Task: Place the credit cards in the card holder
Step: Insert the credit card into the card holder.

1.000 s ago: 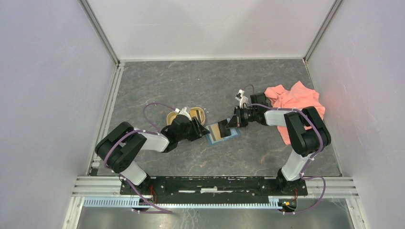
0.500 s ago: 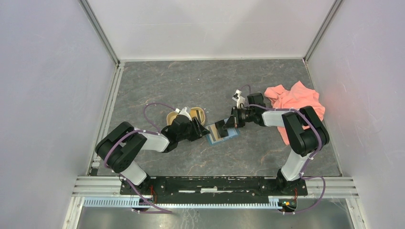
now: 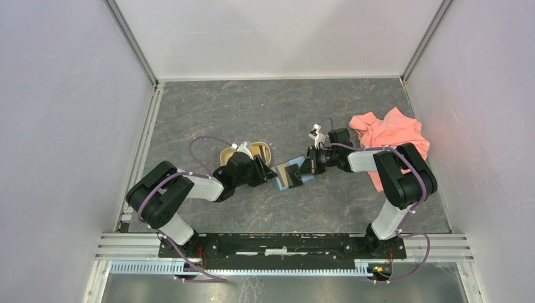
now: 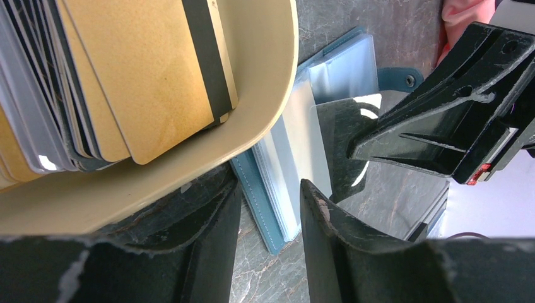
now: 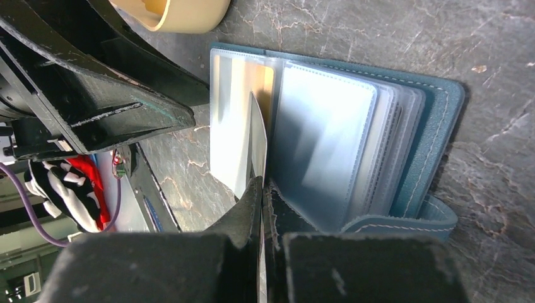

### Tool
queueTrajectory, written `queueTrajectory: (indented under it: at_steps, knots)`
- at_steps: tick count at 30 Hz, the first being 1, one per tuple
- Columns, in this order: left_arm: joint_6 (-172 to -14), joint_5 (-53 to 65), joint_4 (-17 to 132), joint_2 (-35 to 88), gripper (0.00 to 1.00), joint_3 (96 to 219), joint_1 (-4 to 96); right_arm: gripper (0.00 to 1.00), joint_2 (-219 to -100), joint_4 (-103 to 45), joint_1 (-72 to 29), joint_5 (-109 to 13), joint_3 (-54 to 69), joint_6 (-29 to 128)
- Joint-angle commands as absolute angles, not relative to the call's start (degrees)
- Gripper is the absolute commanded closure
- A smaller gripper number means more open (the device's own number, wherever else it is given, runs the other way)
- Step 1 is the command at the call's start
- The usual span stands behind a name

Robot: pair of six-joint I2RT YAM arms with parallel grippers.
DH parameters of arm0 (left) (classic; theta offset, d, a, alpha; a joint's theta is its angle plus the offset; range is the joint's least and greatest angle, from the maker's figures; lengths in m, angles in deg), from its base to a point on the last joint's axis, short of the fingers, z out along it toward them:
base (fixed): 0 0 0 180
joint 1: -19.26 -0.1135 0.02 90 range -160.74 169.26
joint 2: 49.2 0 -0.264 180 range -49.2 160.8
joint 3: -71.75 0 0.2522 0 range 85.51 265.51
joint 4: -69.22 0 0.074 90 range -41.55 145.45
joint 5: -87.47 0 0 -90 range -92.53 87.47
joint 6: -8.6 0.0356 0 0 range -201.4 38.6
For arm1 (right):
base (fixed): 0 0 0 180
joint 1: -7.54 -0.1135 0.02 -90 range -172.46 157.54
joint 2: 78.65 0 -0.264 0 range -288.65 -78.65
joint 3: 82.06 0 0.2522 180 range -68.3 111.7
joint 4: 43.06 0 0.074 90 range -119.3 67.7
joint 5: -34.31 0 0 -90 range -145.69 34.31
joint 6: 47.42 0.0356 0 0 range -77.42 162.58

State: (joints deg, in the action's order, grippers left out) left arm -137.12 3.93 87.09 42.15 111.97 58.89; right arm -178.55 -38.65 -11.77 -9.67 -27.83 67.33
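The teal card holder point(image 3: 284, 184) lies open on the table, its clear sleeves point(image 5: 322, 145) fanned out. My right gripper point(image 3: 305, 167) point(image 5: 262, 189) is shut on a thin dark credit card point(image 5: 255, 136), seen edge-on, whose front end is among the sleeves near a gold card point(image 5: 258, 79) in a pocket. The same dark card point(image 4: 340, 136) shows glossy in the left wrist view. My left gripper point(image 3: 264, 169) point(image 4: 268, 211) stands open at the holder's left edge point(image 4: 265, 208), clamping nothing. Several more credit cards point(image 4: 139, 76), gold and grey, stand in the tan tray point(image 4: 189, 173).
The tan oval tray point(image 3: 263, 149) sits just left of and behind the holder, touching my left gripper's side. A crumpled pink cloth point(image 3: 388, 136) lies at the right, behind the right arm. White walls enclose the grey marbled table.
My right gripper has moved slightly nearer with the dark card, keeping it over the holder's sleeves. The left arm and the holder have stayed put.
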Motion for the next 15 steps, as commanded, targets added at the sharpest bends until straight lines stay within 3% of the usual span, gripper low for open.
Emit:
queueTrajectory:
  at_steps: [1,15]
  knots:
    - [-134.2,3.1,81.0,43.6,0.52,110.3,59.5,1.00,-179.0,-39.1,-11.9,-12.3,-28.1,68.1]
    - [-133.9,3.6,81.0,44.2,0.53,110.6,59.6,1.00,-185.5,-36.2,-13.9,-8.9,-20.1,66.9]
